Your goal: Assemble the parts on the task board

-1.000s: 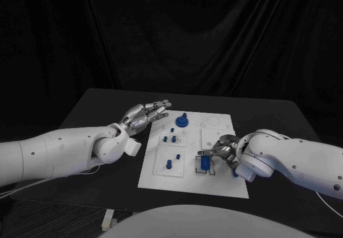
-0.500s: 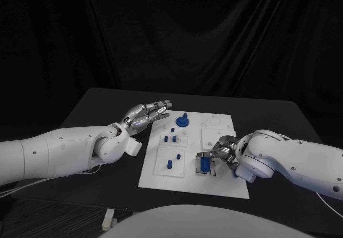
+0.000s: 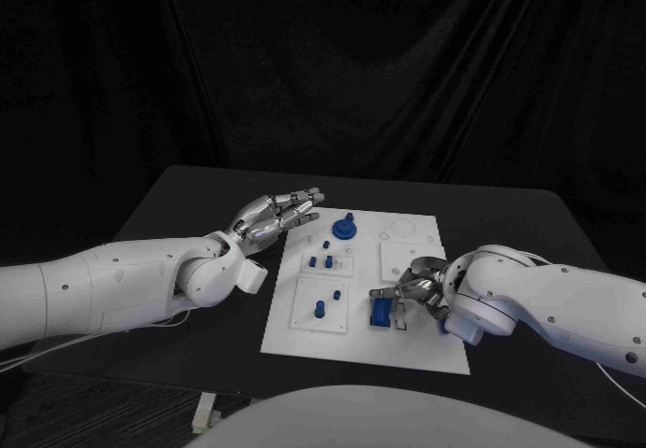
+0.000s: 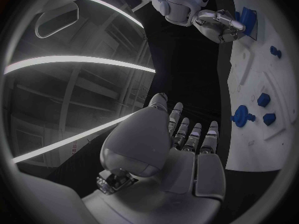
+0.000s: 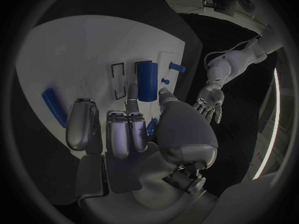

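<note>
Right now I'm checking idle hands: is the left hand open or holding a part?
Open. The left hand hovers at the task board's far left edge, fingers extended and apart, nothing in its palm.

Your left hand (image 3: 276,218) is raised with palm sideways and fingers extended and apart, holding nothing; its arm enters from the left. Your right hand (image 3: 417,291) is lowered, fingers curled downward, with thumb and a finger closed together; whether they grip anything cannot be told.
</note>
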